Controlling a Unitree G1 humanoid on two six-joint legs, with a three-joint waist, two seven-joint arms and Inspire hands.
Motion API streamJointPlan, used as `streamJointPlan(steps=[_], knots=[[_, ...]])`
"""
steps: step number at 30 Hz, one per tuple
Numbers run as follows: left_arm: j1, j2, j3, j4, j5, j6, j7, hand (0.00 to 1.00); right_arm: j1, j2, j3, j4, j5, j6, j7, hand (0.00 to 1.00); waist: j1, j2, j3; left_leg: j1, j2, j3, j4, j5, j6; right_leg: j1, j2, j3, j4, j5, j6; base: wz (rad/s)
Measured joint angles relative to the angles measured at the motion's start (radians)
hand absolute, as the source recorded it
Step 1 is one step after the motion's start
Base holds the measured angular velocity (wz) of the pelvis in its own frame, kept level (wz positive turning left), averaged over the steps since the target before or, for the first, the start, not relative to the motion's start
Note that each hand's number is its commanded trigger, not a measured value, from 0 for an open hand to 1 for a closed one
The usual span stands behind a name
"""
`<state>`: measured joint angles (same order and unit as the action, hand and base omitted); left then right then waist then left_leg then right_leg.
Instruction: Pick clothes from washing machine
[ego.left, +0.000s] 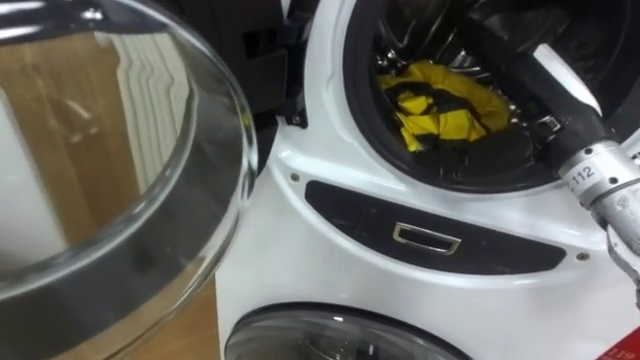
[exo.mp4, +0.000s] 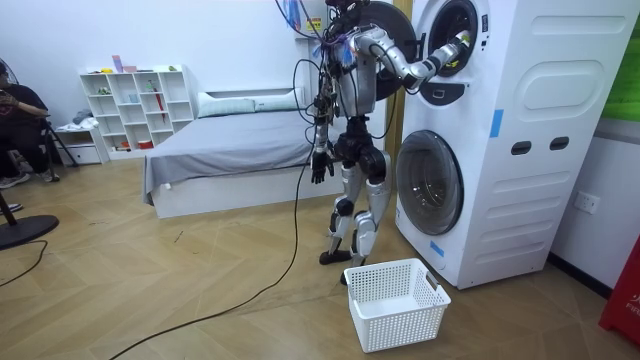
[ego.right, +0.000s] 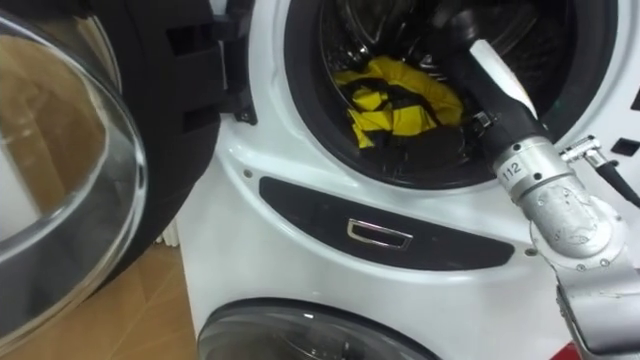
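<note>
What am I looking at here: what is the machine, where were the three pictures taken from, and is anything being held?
A two-legged humanoid robot stands before a white stacked washing machine. The room view comes from a camera standing some way off. The two eye views come from the robot's head and look into the upper drum, past its open round glass door. A yellow and black cloth lies in that drum. The robot's right arm reaches in beside it; its hand is open and does not grip the cloth. Its left hand hangs by its side. A white plastic laundry basket stands on the wooden floor.
</note>
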<state>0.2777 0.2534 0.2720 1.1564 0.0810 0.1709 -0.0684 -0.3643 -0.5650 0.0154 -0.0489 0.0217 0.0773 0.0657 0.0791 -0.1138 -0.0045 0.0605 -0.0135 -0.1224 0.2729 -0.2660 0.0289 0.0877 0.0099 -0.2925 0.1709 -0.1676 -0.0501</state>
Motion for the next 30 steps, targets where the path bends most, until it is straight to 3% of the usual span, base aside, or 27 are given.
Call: streamJointPlan(steps=[12,16,22,26,27,30], knots=[[-0.005,-0.006,-0.002,-0.044,0.0,0.024,0.027,0.0,-0.002,0.0,-0.001,0.005,0.007,0.034,-0.078,0.0,0.007,0.015,-0.0012,0.003,-0.005,0.009,0.002,-0.004,0.017,-0.005,-0.007,0.007,0.016,0.007,0.015,-0.01],[-0.003,-0.01,-0.002,-0.048,-0.001,0.035,0.038,0.0,-0.006,0.0,-0.001,0.003,-0.013,0.05,-0.078,0.0,0.006,0.026,-0.0053,0.003,-0.008,0.007,0.003,-0.005,0.022,-0.004,-0.01,0.005,0.017,0.009,0.018,0.0],[-0.003,-0.01,-0.002,-0.056,0.0,0.041,0.038,0.0,-0.01,0.0,0.0,0.02,-0.082,0.055,-0.052,0.0,0.01,0.029,-0.0044,0.003,-0.015,-0.003,0.002,-0.002,0.026,-0.003,-0.014,0.002,0.019,0.009,0.021,0.01],[-0.003,-0.009,-0.001,-0.059,0.0,0.044,0.033,0.0,-0.044,-0.002,0.003,0.081,-0.172,0.058,0.032,0.0,0.013,0.013,-0.0013,0.004,-0.017,-0.002,0.002,0.0,0.03,-0.003,-0.019,0.001,0.021,0.008,0.023,0.0],[-0.003,-0.007,-0.001,-0.061,0.0,0.048,0.031,0.0,-0.072,-0.002,0.004,0.123,-0.182,0.066,0.057,0.0,0.012,0.004,0.0019,0.004,-0.018,-0.001,0.003,0.0,0.03,-0.003,-0.02,0.001,0.02,0.008,0.023,0.0],[-0.004,0.0,-0.003,-0.063,0.001,0.055,0.019,0.0,-0.16,-0.003,0.006,0.25,-0.198,0.109,0.104,0.0,0.015,-0.02,0.0014,0.001,-0.021,-0.003,0.004,0.001,0.031,-0.003,-0.021,0.002,0.015,0.007,0.026,0.01]])
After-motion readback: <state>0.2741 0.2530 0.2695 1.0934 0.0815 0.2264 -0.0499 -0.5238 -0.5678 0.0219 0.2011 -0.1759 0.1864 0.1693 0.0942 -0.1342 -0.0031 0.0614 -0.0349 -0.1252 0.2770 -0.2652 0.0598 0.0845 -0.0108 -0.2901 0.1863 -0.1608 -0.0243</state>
